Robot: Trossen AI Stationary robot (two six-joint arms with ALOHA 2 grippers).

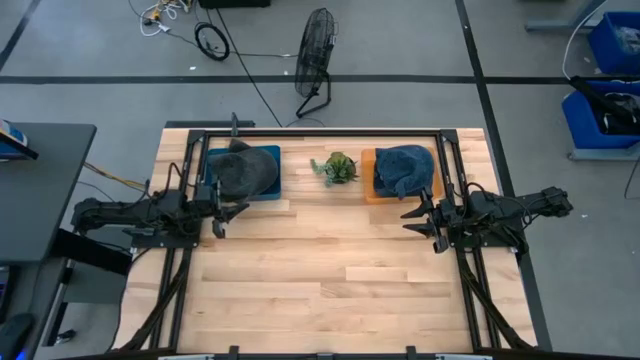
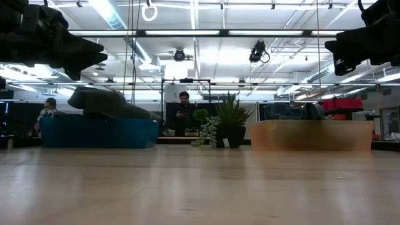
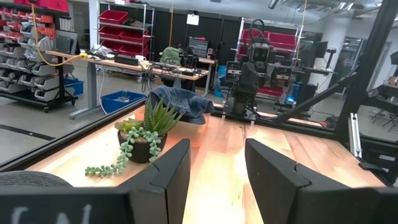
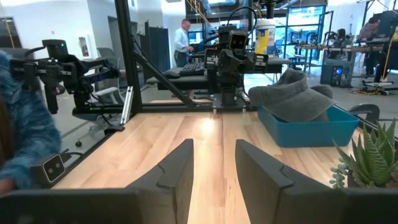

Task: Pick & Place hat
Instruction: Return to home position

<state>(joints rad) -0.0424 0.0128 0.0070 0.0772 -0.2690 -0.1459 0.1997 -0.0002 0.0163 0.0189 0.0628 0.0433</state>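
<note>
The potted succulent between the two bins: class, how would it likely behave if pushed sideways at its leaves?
The potted succulent would probably slide or tip rather than roll: its dark pot is small under taller spiky leaves. The trailing strands look floppy and would likely drag behind. The left gripper and right gripper wait apart from it, jaws open.

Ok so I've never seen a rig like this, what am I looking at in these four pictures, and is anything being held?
Two robot arms stand at a wooden table. One picture looks straight down, one looks level across the tabletop, and two come from cameras on the arms' wrists. The left pincer and right pincer hover open at the table's sides, holding nothing. Along the far edge stand a blue bin with a dark cap in it, a small potted plant, and an orange bin heaped with blue hat fabric.
</note>
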